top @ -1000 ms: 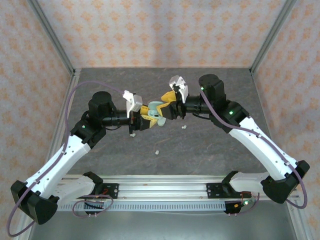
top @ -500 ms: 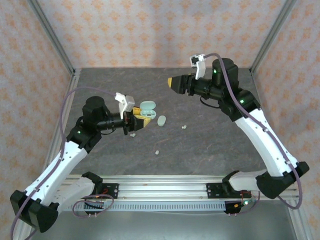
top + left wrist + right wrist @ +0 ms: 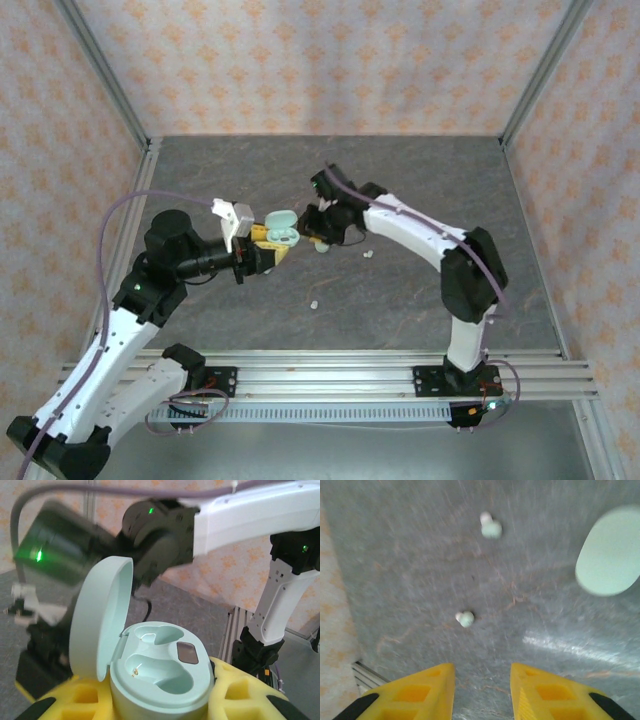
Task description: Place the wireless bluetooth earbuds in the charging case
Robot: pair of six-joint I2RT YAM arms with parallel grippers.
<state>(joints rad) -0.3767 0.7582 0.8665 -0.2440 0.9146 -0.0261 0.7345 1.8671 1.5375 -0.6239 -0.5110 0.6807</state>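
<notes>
My left gripper (image 3: 262, 247) is shut on the base of a pale mint charging case (image 3: 282, 229), held above the table with its lid up. In the left wrist view the case (image 3: 160, 672) sits between the yellow fingers (image 3: 240, 695), its lid (image 3: 100, 620) stands open, and both wells are empty. My right gripper (image 3: 322, 228) hangs just right of that case, pointing down. Its yellow fingers (image 3: 415, 692) are open with nothing between them (image 3: 482, 690). Two small earbuds (image 3: 466, 619) (image 3: 491, 528) lie on the table ahead of it. From above, earbuds (image 3: 367, 254) (image 3: 314, 303) lie loose.
A second mint oval case (image 3: 610, 552), closed, lies on the grey table (image 3: 420, 180) by the right gripper (image 3: 322, 244). Aluminium frame posts and patterned walls enclose the table; a rail (image 3: 330, 370) runs along the near edge.
The right arm swung from the back of the table down to just right of the held case, and its jaws narrowed. The left arm drew back a little with the open case.
</notes>
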